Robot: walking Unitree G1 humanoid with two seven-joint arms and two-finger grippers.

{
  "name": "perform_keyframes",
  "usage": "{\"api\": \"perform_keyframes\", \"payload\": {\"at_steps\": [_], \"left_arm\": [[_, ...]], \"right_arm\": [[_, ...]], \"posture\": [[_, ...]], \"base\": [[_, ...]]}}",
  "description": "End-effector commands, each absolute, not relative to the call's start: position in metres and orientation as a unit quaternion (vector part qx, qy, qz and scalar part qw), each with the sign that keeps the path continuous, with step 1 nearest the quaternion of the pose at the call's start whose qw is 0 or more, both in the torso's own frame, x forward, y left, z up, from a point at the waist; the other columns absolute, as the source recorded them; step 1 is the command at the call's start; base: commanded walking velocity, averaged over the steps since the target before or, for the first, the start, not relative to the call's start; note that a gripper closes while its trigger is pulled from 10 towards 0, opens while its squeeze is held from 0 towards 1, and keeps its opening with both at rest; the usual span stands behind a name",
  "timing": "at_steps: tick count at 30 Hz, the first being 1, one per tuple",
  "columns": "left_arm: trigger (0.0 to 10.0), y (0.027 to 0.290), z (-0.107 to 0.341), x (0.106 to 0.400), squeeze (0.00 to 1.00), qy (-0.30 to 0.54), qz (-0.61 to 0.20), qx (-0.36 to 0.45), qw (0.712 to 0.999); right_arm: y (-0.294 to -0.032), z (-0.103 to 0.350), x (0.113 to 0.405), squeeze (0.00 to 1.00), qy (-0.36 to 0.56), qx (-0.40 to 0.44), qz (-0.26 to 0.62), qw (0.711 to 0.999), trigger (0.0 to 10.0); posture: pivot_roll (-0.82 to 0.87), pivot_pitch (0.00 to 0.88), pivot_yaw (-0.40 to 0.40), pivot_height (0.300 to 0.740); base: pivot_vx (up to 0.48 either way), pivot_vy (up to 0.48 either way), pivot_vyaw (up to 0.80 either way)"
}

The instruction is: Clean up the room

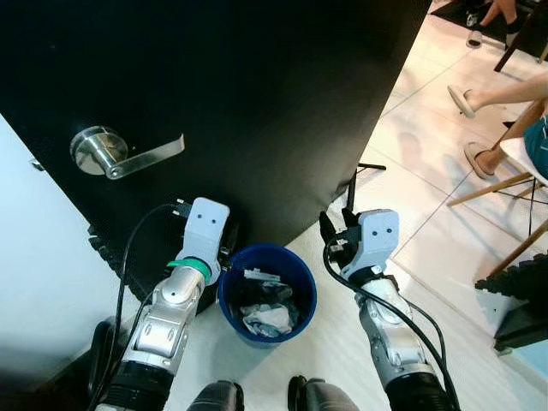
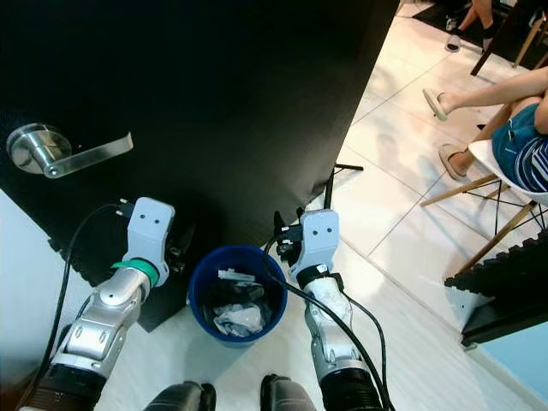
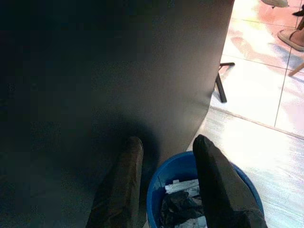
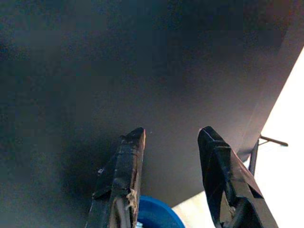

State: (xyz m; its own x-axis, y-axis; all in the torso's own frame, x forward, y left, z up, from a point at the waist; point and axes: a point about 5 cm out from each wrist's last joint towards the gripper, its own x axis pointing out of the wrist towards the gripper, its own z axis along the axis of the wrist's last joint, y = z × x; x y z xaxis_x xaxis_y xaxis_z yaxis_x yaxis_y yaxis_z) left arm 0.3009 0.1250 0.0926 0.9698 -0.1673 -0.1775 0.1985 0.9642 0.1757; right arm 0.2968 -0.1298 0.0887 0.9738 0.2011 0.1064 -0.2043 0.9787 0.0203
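Both grippers, left (image 1: 229,250) and right (image 1: 336,233), hold empty parted jaws flanking the blue bin (image 1: 266,294), with the door (image 1: 240,103) at twelve o'clock.

A bin (image 1: 266,294) stands on the floor (image 1: 342,342) just before the door (image 1: 257,103), between the left hand (image 3: 166,156) on its left and the right hand (image 4: 171,142) on its right, with crumpled waste (image 1: 267,315) lying inside it. The door handle (image 1: 120,154) sits on the door, up and to the left of the bin. Well off to the right, a seated person's feet (image 1: 479,128) rest on the floor beside chair legs (image 1: 488,188).
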Motion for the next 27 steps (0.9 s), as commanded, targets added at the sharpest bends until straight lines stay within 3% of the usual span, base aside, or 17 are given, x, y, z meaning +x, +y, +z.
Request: {"api": "perform_keyframes", "payload": {"at_steps": [1, 13, 27], "left_arm": [[10.0, 0.1210, 0.0898, 0.3012, 0.00, 0.081, -0.097, 0.099, 0.987], [10.0, 0.1188, 0.0904, 0.3030, 0.00, 0.078, -0.098, 0.097, 0.987], [10.0, 0.1177, 0.0880, 0.3035, 0.00, 0.079, -0.093, 0.087, 0.989]], "right_arm": [[-0.1319, 0.0880, 0.2964, 0.00, -0.045, 0.013, 0.102, 0.994, 10.0], [-0.1301, 0.0881, 0.2967, 0.00, -0.043, 0.013, 0.103, 0.994, 10.0], [-0.1319, 0.0881, 0.2934, 0.00, -0.038, 0.008, 0.102, 0.994, 10.0]], "posture": [[0.03, 0.003, 0.004, 0.740], [0.02, 0.018, 0.006, 0.740], [-0.02, 0.042, 0.008, 0.740]], "base": [[0.000, 0.000, 0.00], [0.000, 0.000, 0.00], [-0.333, 0.000, 0.00]]}}
